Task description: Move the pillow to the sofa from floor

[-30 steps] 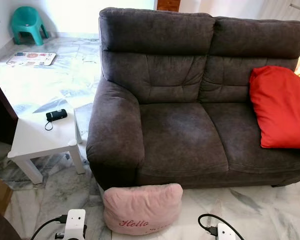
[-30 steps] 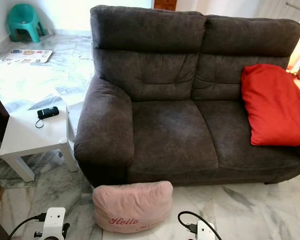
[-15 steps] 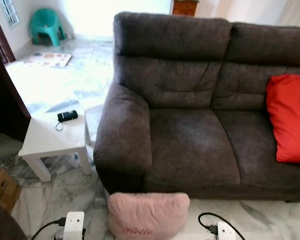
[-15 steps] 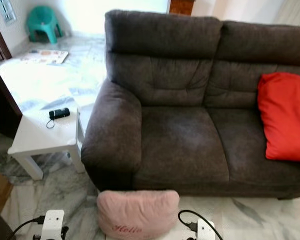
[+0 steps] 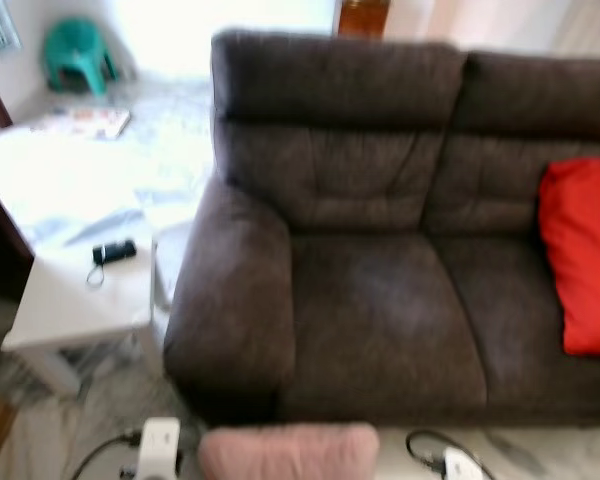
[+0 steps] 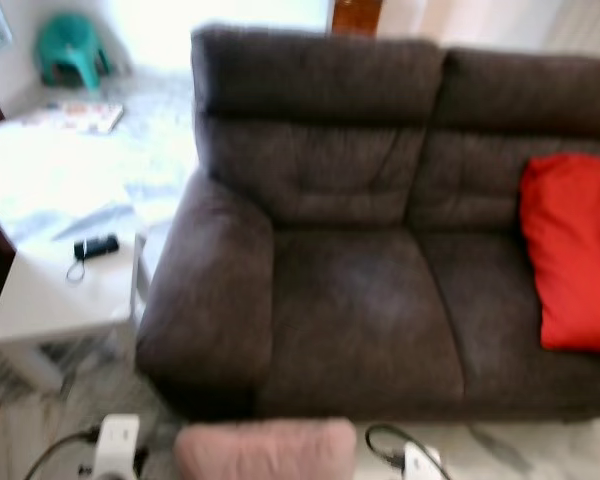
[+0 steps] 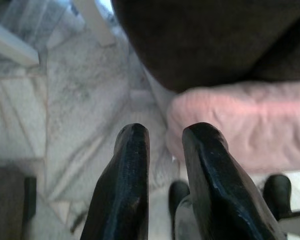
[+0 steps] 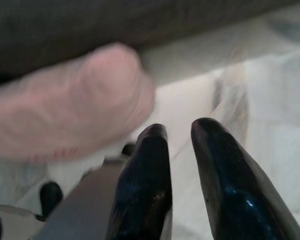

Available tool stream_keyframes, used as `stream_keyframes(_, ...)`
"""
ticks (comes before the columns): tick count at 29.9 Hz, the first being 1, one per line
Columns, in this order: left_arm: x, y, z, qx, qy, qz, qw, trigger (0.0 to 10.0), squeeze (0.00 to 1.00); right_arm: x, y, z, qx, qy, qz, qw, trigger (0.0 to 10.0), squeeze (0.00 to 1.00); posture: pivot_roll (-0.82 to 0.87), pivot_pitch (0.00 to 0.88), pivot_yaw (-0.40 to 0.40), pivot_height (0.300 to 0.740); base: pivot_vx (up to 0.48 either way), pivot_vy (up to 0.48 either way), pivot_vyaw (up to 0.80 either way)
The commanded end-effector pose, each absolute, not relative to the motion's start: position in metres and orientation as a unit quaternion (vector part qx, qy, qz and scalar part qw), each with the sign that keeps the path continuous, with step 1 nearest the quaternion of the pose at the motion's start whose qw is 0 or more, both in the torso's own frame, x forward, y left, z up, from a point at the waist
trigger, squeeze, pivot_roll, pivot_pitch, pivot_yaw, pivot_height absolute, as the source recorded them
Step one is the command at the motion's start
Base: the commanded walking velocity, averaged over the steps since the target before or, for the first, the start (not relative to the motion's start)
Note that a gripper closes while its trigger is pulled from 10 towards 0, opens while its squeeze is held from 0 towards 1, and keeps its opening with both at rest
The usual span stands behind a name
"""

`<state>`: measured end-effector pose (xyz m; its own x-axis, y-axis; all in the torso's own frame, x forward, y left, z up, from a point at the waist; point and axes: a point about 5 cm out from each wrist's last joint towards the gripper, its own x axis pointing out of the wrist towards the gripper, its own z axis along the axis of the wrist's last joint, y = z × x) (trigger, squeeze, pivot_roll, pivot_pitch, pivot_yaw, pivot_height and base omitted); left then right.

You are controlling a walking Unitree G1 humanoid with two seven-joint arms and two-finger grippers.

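Note:
The pink pillow [image 5: 288, 450] stands on the marble floor against the front of the dark grey sofa [image 5: 380, 300], just below its left seat. It also appears pale and blurred in the left wrist view [image 7: 250, 125] and the right wrist view [image 8: 65, 105]. My left gripper [image 7: 166, 134] hangs low beside the pillow's left end, open by a narrow gap and holding nothing. My right gripper [image 8: 181, 129] sits off the pillow's right end, likewise slightly open and holding nothing. Both head views are blurred.
A red cushion [image 5: 580, 255] leans on the sofa's right seat. To the left stands a small white table [image 5: 75, 300] carrying a black device [image 5: 113, 251]. Farther back are a green plastic stool [image 5: 78, 52] and a flat printed mat [image 5: 80, 122].
The whole picture has shifted and blurred, so the camera moved. The sofa looks nearer and the pillow now lies at the bottom edge. The pillow itself has not moved.

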<state>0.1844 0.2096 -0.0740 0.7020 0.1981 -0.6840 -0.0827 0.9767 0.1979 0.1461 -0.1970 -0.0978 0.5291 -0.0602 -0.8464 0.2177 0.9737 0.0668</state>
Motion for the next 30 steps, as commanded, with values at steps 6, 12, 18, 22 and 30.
stream_keyframes(6,0.179,0.218,-0.074,0.094,0.373,0.088,0.919,10.0,0.00,0.148,-0.192,-0.097,0.087,0.463,-0.069,0.879,10.0,0.00,0.11,0.000,-0.095,0.740,0.000,0.000,0.00)
stream_keyframes(12,0.174,0.248,-0.063,0.167,0.327,0.163,0.916,10.0,0.00,0.153,-0.193,-0.093,0.084,0.430,-0.063,0.897,10.0,0.00,0.11,0.000,-0.098,0.740,0.000,0.000,0.00)
stream_keyframes(18,0.187,0.267,-0.023,0.157,0.172,0.201,0.951,10.0,0.00,0.157,-0.195,-0.089,0.077,0.398,-0.065,0.912,10.0,0.00,0.13,0.000,-0.117,0.740,0.000,0.000,0.00)
stream_keyframes(22,0.204,0.252,0.010,0.154,0.076,0.166,0.971,10.0,0.00,0.160,-0.196,-0.086,0.074,0.379,-0.057,0.921,10.0,0.00,0.14,0.000,-0.125,0.740,0.000,0.000,0.00)
stream_keyframes(30,0.263,0.197,0.091,0.153,-0.092,0.059,0.982,10.0,0.00,0.277,-0.195,0.042,0.047,-0.006,-0.025,0.999,10.0,0.00,0.14,0.000,-0.128,0.740,0.000,0.000,0.00)
